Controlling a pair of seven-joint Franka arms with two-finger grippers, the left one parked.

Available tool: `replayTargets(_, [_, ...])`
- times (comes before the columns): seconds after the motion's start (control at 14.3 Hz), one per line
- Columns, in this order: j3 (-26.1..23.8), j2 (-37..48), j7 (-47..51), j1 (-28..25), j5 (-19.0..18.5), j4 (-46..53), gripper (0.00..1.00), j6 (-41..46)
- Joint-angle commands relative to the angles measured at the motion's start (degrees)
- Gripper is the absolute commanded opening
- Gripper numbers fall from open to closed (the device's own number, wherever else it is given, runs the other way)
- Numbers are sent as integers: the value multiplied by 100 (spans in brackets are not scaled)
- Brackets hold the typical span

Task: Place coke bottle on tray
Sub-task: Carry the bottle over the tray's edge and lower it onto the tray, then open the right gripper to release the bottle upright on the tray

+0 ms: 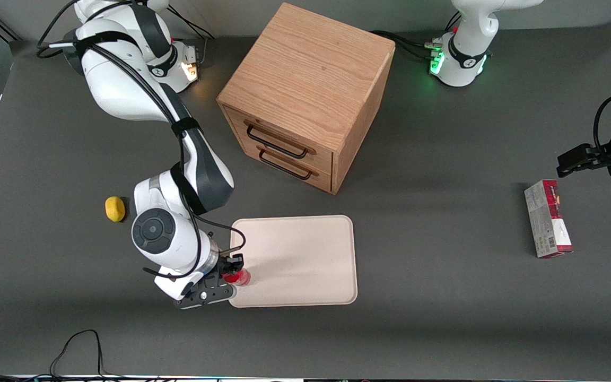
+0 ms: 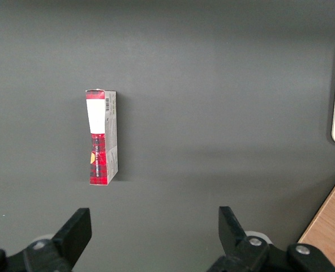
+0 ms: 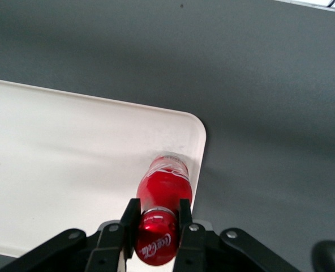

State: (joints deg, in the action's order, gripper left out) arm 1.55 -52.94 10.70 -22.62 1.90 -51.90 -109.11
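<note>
The coke bottle is a small red bottle with a red cap, held upright in my gripper, whose two black fingers press against its neck just under the cap. Its base is at the surface of the cream-white tray, close to one rounded corner. In the front view the gripper and coke bottle are at the tray's corner nearest the front camera, toward the working arm's end. Whether the base rests on the tray or hovers just above it I cannot tell.
A wooden drawer cabinet stands farther from the front camera than the tray. A yellow lump lies beside my arm. A red-and-white carton lies toward the parked arm's end of the table.
</note>
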Motion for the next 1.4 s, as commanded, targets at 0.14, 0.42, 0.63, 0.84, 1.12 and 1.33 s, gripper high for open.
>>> replayTargets(0.14, [21, -102, 161, -41, -111, 180, 98, -22])
replayTargets(0.42, [21, -94, 161, -41, -138, 180, 100, -14])
replayTargets(0.63, [30, -94, 170, -41, -138, 180, 100, -14])
replayTargets(0.84, [21, -85, 152, -41, -138, 180, 100, -14])
replayTargets(1.12, [21, -59, 135, -32, -147, 180, 100, 4])
replayTargets(1.33, [30, -15, 108, -14, -147, 180, 100, 39])
